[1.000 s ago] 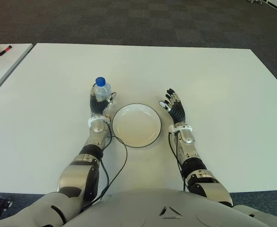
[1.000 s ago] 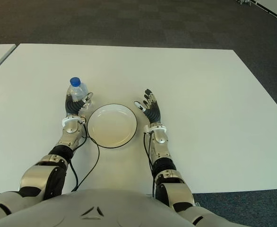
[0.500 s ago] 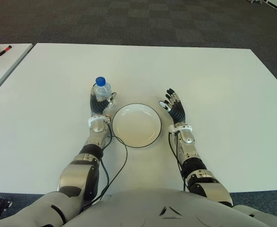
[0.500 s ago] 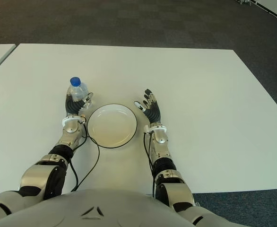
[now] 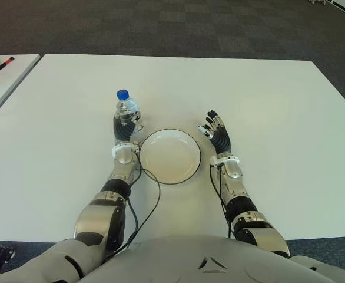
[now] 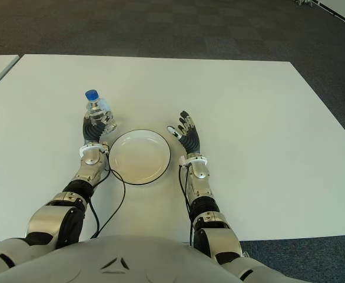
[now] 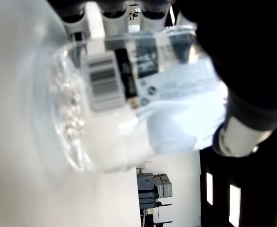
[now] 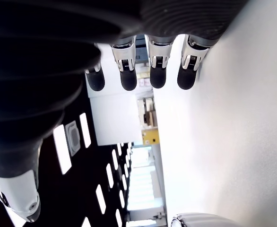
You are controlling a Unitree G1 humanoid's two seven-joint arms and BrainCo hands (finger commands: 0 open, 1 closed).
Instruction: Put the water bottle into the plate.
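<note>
- Shifted since half a second ago: water bottle [image 5: 126, 109] now higher in the eye views, blue cap [image 5: 122, 94] shifted toward the worktop's far edge, left robot hand [image 5: 125, 126] closing around its lower body.
- Seen from the left wrist: clear bottle with barcode label [image 7: 129, 90] pressed between dark fingers [image 7: 115, 7] on one side and thumb on the other; wrap still closing.
- Probably still on the white worktop [image 5: 266, 94], judged from the left robot hand not having risen; base hidden behind the robot hand, so contact cannot be seen.
- Held roughly upright, leaning only slightly.
- White plate with a dark rim [image 5: 190, 171] lying empty near the middle of the worktop's near half, just beside the left robot hand on the side toward the right edge.
- Right robot hand [image 5: 218, 133] just past the plate's other side, fingers [image 8: 124, 71] stretched out straight, holding nothing, idle.
- Black cable [image 5: 155, 194] trailing from the left wrist along the plate's rim toward the near edge.
- Progress: grasp closing; lift, carry across to the plate, lowering and release all left.
- Short sideways move needed, toward the right edge, with enough height to pass over the rim.
- Risk on set-down: narrow base on a shallow curved dish, so tipping likely if released off-centre or tilted.
</note>
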